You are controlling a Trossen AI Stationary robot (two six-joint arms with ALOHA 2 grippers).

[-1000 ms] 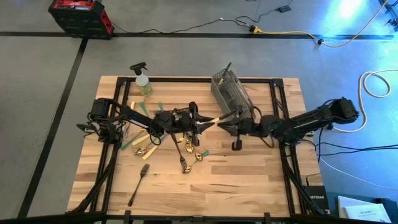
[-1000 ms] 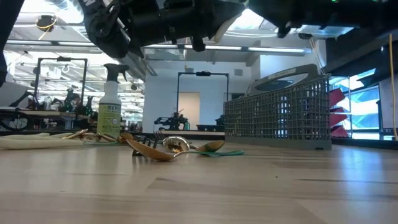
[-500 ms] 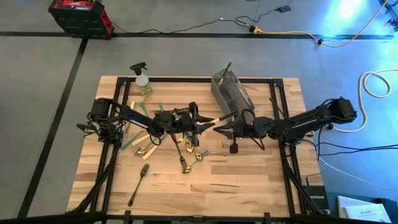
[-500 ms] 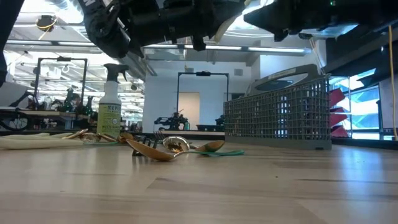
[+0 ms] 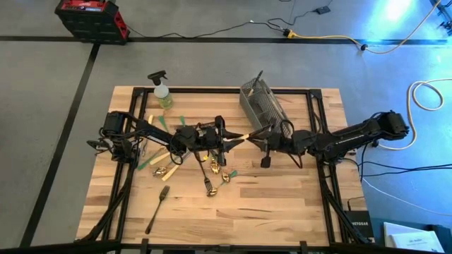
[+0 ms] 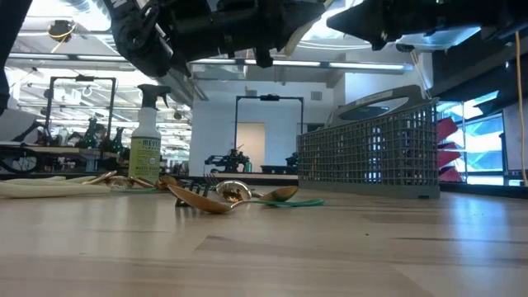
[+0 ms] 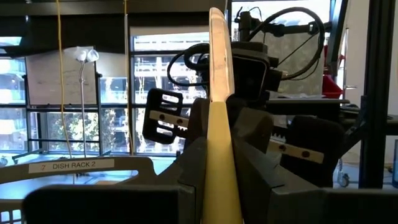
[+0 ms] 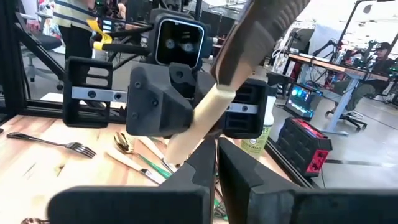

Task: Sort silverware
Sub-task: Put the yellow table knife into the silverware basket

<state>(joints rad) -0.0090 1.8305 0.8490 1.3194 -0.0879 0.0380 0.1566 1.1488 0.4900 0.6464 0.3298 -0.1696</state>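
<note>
My left gripper [image 5: 232, 141] is over the table's middle, shut on a cream-handled piece of silverware [image 7: 217, 68] whose free end points toward the table's right. Facing it, my right gripper [image 5: 254, 140] is shut, its fingertips [image 8: 205, 163] just under that piece's free end [image 8: 249, 43]. More silverware lies on the wood below: gold spoons [image 5: 212, 185], green-handled pieces [image 5: 145, 164] and a dark fork [image 5: 157, 209]. My left gripper pinches the cream handle [image 7: 220, 134] between its two fingers, which run along the handle and come roughly level from the table's left. The piece is lifted clear of the table and sticks out past the fingertips. My right gripper may touch the piece's free end; I cannot tell.
A grey mesh caddy [image 5: 261, 104] lies at the table's far side, right of middle, close behind the two grippers. A spray bottle [image 5: 162, 92] stands at the far left. The near third of the table [image 5: 282, 212] holds only the dark fork.
My right gripper has tipped its fingers downward from the held piece's free end and has stayed shut. The left gripper and the piece it holds have kept still.
</note>
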